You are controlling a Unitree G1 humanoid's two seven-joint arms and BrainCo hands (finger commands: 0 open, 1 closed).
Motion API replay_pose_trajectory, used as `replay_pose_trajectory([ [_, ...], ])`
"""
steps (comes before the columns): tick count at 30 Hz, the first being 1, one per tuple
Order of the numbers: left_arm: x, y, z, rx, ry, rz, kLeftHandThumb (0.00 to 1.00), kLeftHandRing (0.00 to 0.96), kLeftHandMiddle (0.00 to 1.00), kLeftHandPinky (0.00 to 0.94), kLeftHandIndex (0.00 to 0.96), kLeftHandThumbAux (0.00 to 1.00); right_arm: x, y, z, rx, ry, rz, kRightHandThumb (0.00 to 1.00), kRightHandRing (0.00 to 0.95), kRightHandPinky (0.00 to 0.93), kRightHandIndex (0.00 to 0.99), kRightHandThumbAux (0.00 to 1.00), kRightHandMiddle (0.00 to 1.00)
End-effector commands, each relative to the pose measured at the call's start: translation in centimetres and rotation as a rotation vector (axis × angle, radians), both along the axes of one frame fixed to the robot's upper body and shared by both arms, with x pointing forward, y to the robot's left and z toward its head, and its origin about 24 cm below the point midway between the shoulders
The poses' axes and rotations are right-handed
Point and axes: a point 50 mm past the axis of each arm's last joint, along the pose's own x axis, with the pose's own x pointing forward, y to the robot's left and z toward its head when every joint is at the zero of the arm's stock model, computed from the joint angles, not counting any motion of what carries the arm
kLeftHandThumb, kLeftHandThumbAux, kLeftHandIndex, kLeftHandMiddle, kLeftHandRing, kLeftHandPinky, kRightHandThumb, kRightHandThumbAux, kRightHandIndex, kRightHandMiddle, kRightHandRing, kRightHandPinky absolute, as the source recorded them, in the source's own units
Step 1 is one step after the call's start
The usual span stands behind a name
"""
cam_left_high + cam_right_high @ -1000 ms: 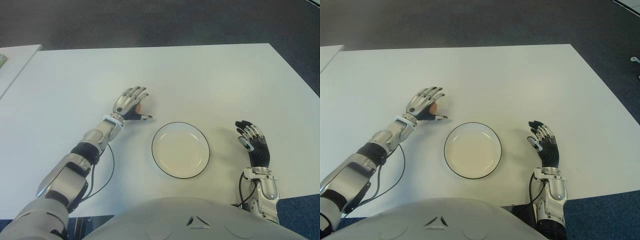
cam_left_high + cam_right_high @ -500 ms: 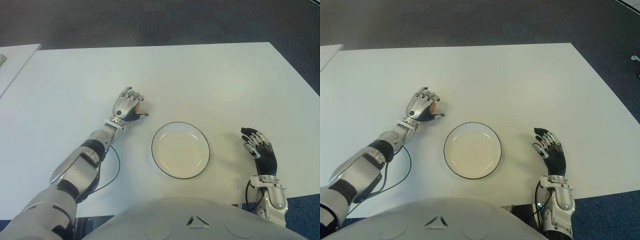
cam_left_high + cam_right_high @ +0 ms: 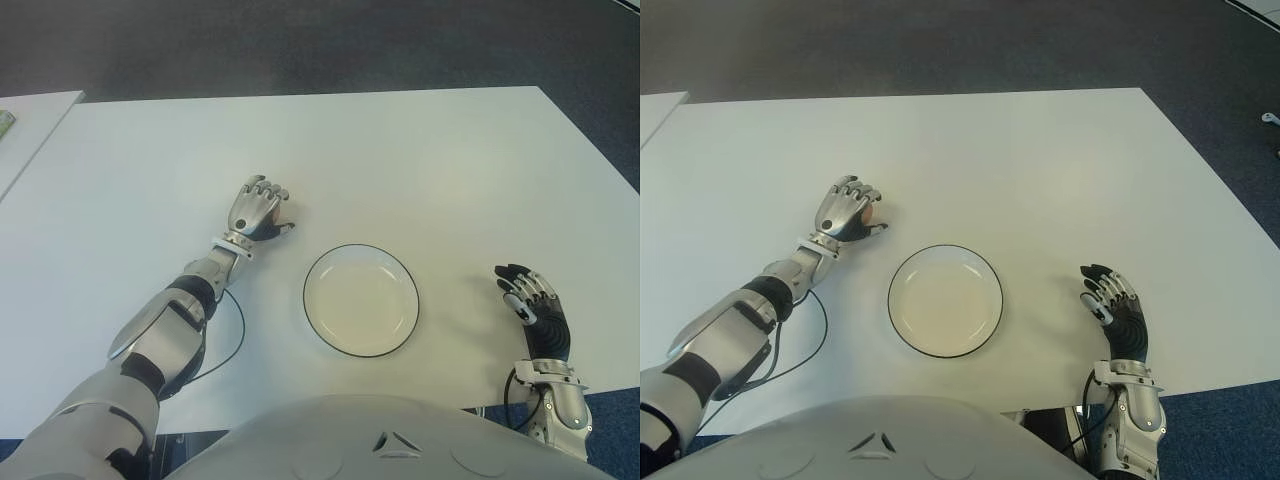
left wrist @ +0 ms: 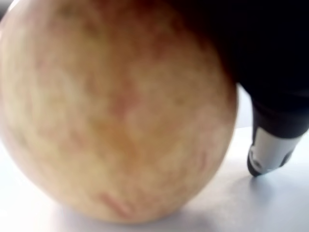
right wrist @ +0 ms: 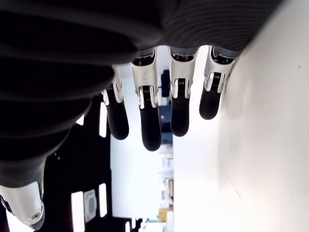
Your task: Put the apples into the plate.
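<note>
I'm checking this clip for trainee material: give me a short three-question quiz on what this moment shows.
1. True or false: the plate already holds an apple.
2. Which hand is closed on the apple? A) the left hand B) the right hand C) neither
3. Fill in: the right hand shows to the ____ of the plate, fingers relaxed and holding nothing.

Key
1. False: the plate is bare.
2. A: its fingers curl over the apple on the white table, to the left of the plate and farther from the robot.
3. right
</note>
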Motion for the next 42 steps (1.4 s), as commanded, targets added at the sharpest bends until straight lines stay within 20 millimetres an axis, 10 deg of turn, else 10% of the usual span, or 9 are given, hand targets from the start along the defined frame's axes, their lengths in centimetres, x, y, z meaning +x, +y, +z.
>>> replay_pose_trajectory([
  [1,-3.9,0.8,-4.5,0.078,0.294,0.021,0.852,0.844,0.537,0.828,0.396,0.669,-1.3,0.0,-1.4,0.059,0.081,-0.052,0.283,0.248,0.223,0.262,0.635,0.334],
  [42,-3.3,3.1,-3.3,0.022,0.316,0.040,0.852,0.835,0.538,0.769,0.399,0.668,0.1,0.2,-2.0,0.096,0.056,-0.060,0.246,0.290,0.224,0.347,0.752,0.357],
])
